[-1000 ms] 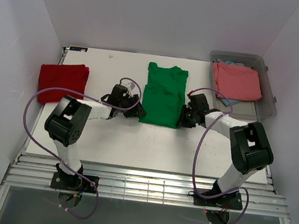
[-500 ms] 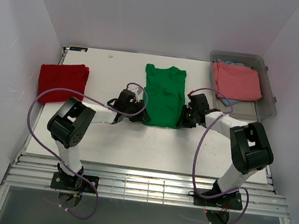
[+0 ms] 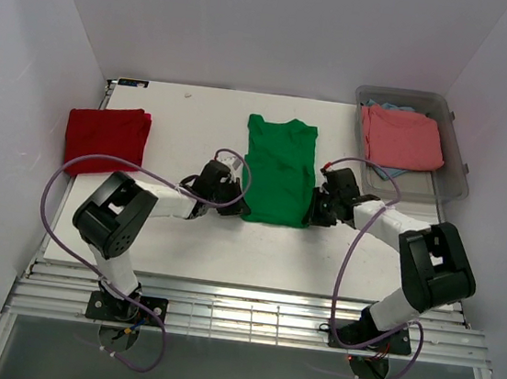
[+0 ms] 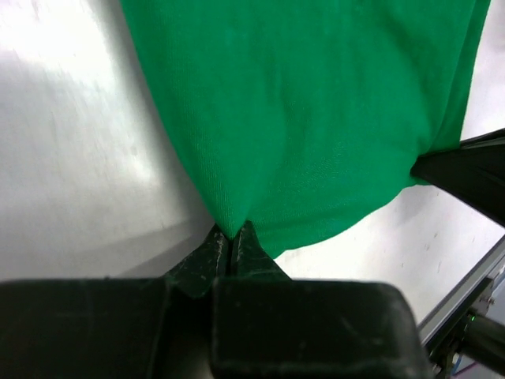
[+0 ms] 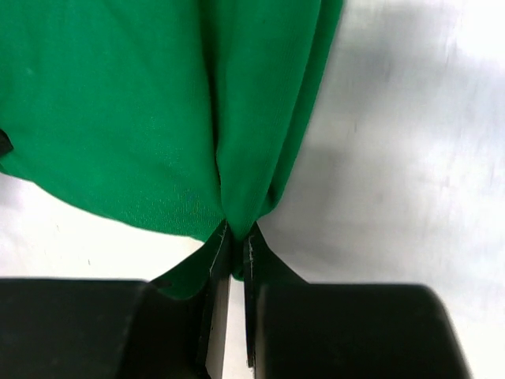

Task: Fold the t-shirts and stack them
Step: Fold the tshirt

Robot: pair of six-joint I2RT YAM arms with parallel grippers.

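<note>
Pinching: both near hem corners of the bright green short-sleeved cloth t-shirt (image 3: 280,165), spread flat mid-way across the white table (image 3: 183,236), collar toward 12 o'clock.
Left gripper (image 4: 230,239): clenched on the tee's 7 o'clock corner, cloth drawn to a peak between closed fingers.
Right gripper (image 5: 234,237): clamped on the 5 o'clock corner, only a thin slit between the tips, filled with a fold of fabric.
Layers held: probably front and back together, though hard to confirm from the wrist views.
Fold in hand: likely hem up to collar. Best done by lifting both corners evenly, carrying them toward 12 o'clock at a matched pace with the hem taut and straight, then laying it just short of the collar before letting go.
Risk: uneven pull skewing the tee or dragging it across the table.
Stack spot: folded deep red cloth t-shirt (image 3: 105,137) at 9 o'clock, well apart.
Waiting: salmon-pink tee (image 3: 400,138) over a light blue tee (image 3: 390,106) inside the clear plastic bin (image 3: 459,173) at 2 o'clock.
</note>
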